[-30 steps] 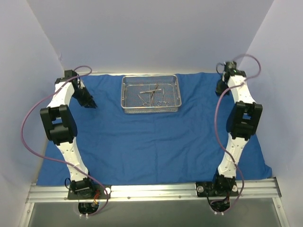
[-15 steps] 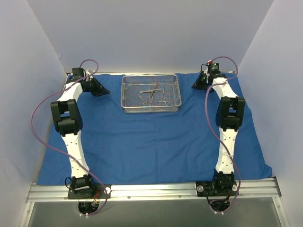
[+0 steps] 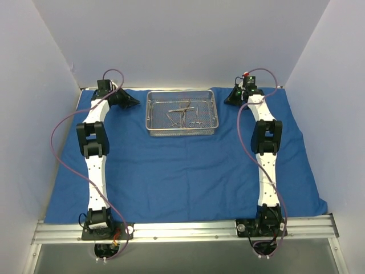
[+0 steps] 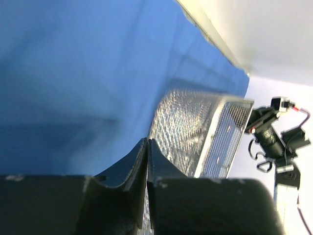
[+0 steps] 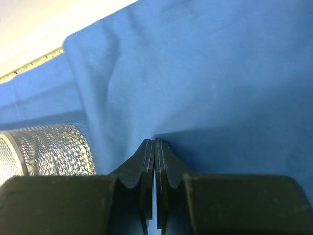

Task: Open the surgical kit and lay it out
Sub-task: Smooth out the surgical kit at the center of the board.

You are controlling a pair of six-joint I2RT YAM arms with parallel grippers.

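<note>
The royal-blue cloth wrap (image 3: 182,177) lies spread flat over the table. The silver wire-mesh tray (image 3: 151,114) stands on it at the back centre and holds several thin steel ring-handled instruments (image 3: 183,114). My left gripper (image 3: 134,103) is shut and empty, just left of the tray. In the left wrist view its tips (image 4: 147,141) point at the tray's mesh wall (image 4: 190,127). My right gripper (image 3: 227,101) is shut, just right of the tray. In the right wrist view its tips (image 5: 154,142) sit low at a raised fold of the cloth (image 5: 220,73), with the tray's corner (image 5: 49,149) at the left.
White walls enclose the table on the left, back and right. The cloth's back right corner (image 5: 78,41) ends near the table's rear edge. The aluminium rail (image 3: 182,231) with both arm bases runs along the front.
Both arms have stretched forward and swung inward from the cloth's outer sides to the tray's back corners. The tray, instruments and cloth have not moved.
</note>
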